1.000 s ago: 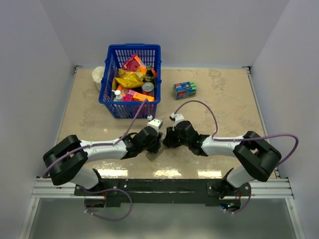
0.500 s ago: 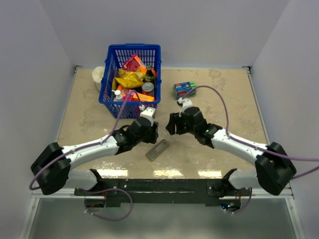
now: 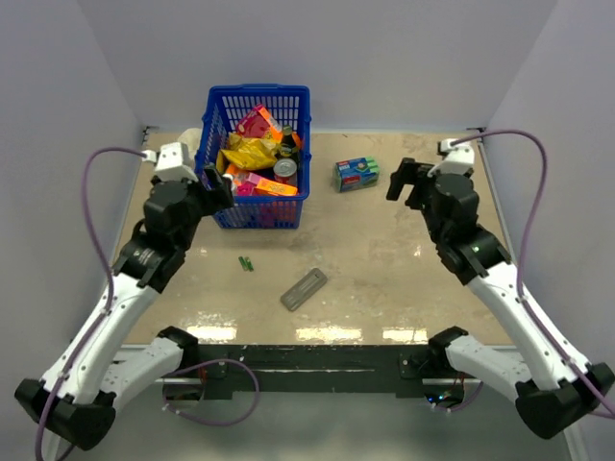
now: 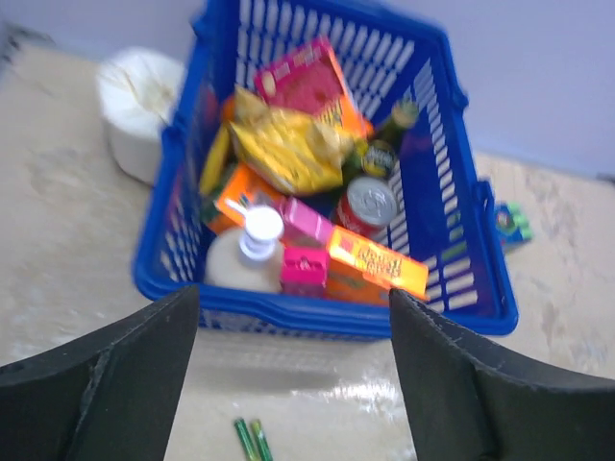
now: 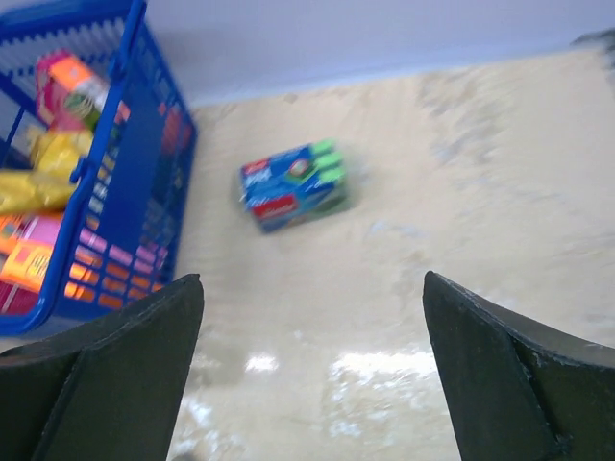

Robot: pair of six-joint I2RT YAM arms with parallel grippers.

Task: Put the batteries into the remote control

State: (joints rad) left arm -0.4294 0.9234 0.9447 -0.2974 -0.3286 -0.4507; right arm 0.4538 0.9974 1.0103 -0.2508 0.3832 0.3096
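Overhead, the remote control [image 3: 304, 288] is too small for me to read its back. My left wrist view crops the green sticks [image 4: 251, 440] at the bottom; the right wrist view crops the basket [image 5: 144, 125], blurred.

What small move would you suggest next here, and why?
I'd probably reach for a battery: the left gripper and right gripper hang open and empty, well clear of the remote control, and two green batteries still lie on the table.
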